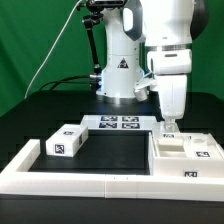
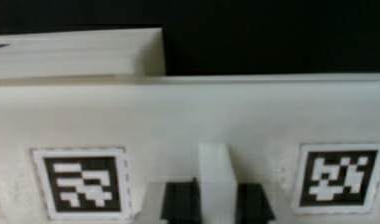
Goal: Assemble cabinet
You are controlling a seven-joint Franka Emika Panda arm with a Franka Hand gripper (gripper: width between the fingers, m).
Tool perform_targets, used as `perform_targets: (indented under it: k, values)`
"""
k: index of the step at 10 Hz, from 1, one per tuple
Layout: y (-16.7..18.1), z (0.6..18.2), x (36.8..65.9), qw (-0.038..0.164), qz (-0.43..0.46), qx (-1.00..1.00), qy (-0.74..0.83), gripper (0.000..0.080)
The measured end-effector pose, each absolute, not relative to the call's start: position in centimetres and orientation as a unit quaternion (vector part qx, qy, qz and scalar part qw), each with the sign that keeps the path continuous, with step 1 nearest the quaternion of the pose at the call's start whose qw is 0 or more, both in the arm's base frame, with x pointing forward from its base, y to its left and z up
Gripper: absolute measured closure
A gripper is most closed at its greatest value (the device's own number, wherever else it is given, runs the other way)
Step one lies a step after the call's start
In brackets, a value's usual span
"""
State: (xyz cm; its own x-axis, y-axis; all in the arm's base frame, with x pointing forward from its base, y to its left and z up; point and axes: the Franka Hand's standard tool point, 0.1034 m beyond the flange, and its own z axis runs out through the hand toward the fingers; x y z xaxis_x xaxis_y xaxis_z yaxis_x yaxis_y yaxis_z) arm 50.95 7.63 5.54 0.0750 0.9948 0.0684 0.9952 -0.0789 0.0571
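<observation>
The cabinet's white boxy body (image 1: 186, 146) lies on the black table at the exterior view's right, with small tags on it. My gripper (image 1: 168, 124) is down on its far-left part. In the wrist view the body (image 2: 187, 115) fills the picture, with one tag (image 2: 80, 180) on one side and another tag (image 2: 338, 175) on the other. A thin white upright wall (image 2: 217, 175) runs between them. My gripper (image 2: 217, 202) straddles that wall, and its dark fingers (image 2: 180, 202) press against both sides with no gap showing. A loose white tagged block (image 1: 65, 143) lies apart at the exterior view's left.
The marker board (image 1: 118, 123) lies behind the work area in front of the robot base (image 1: 118, 72). The long low white border frame (image 1: 90, 183) runs along the front and up the left side. Another white piece (image 2: 71, 55) shows beyond the body in the wrist view.
</observation>
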Motion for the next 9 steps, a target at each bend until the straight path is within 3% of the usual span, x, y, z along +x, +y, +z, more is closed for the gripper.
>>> perform_targets:
  k: [4, 9]
  values:
    - [7.4, 5.6, 51.3, 0.003, -0.041, -0.724, -0.688, 0.0729]
    - [7.2, 5.7, 56.0, 0.005, -0.040, -0.721, -0.692, 0.0729]
